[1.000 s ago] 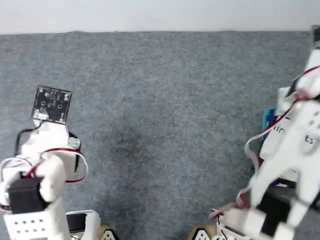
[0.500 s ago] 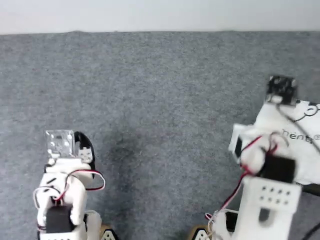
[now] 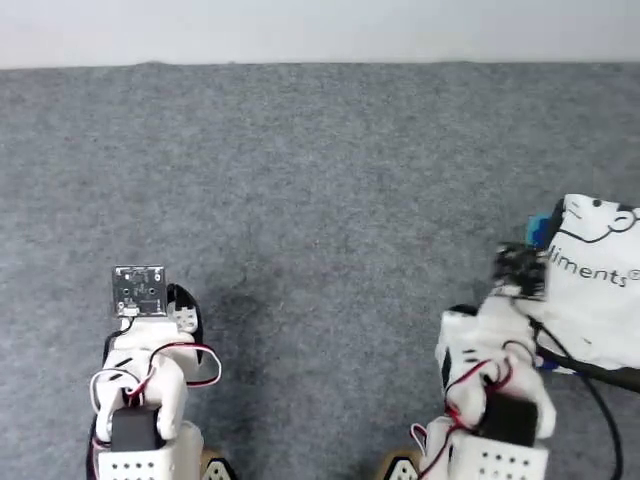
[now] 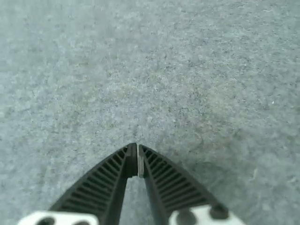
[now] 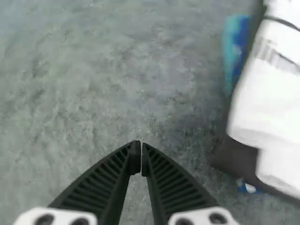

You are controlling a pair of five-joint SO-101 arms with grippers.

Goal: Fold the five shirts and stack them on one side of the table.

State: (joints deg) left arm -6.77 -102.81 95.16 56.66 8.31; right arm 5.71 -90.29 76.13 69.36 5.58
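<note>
Wide grey tabletop [image 3: 330,180], and the middle of it lay open carpet right up to the pale wall [image 3: 320,30] at the far edge. Two arms sat at the near edge, one on each side, both tucked low.

The left end effector [image 4: 137,151] hung over bare carpet with its two ribbed black fingers pressed tip to tip and nothing between them. The right end effector [image 5: 140,149] was the same: tips together, gripping nothing, over carpet just beside the pile.

And there was the pile, hard against the right-hand edge of the tabletop, next to the right arm. A white shirt [image 3: 600,290] lay on top, folded, with a line drawing and dark lettering showing. A blue shirt [image 5: 234,42] peeked out from under its far inner corner. From the right wrist, a dark layer [image 5: 234,161] showed beneath the white at the near corner. That made three layers that could be told apart; how many more lay under them could not be told.

One black cable [image 3: 600,372] ran from the right arm across the near part of the white shirt and down toward the near edge.
</note>
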